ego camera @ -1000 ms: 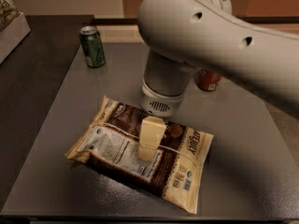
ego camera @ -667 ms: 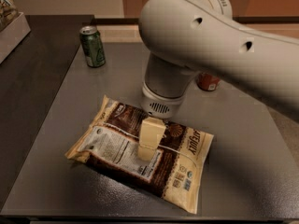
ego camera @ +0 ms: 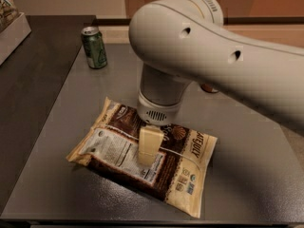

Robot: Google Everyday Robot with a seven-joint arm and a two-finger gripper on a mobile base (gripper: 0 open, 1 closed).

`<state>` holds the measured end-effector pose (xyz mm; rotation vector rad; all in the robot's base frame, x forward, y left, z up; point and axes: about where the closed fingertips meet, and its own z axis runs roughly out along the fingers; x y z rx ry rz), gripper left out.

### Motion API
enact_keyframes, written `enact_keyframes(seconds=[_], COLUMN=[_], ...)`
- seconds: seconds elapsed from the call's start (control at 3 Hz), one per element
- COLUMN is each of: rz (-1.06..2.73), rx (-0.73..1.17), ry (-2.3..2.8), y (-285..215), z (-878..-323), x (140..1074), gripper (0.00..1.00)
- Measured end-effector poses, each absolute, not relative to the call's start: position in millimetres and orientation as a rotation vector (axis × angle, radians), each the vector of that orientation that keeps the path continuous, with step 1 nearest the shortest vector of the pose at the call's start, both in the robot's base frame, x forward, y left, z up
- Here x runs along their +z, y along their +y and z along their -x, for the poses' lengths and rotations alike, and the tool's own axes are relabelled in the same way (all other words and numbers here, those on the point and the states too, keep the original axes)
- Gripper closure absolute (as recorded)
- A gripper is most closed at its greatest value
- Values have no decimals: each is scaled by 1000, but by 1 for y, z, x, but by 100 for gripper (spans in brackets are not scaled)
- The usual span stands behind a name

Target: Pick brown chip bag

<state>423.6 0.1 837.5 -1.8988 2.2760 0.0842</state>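
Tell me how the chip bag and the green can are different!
The bag lies flat; the can stands upright. The bag is brown and cream, the can green. The bag is much bigger than the can. The gripper is over the bag, not the can. Both sit on the table.

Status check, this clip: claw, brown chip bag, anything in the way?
Claw low over middle of brown chip bag. Bag flat on table, not lifted. Green can back left, well apart from bag.

brown chip bag (ego camera: 183,163) dark brown, cream edges, white label | can (ego camera: 94,47) green | claw (ego camera: 149,146) cream, on bag's middle | table (ego camera: 251,175) grey
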Motion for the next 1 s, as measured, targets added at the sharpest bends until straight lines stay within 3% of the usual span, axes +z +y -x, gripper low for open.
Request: enact_keyframes(seconds=[1.0], rz=[1886], rx=[36], ry=[2212], y=[3], z=[-424], x=[873], gripper=[88])
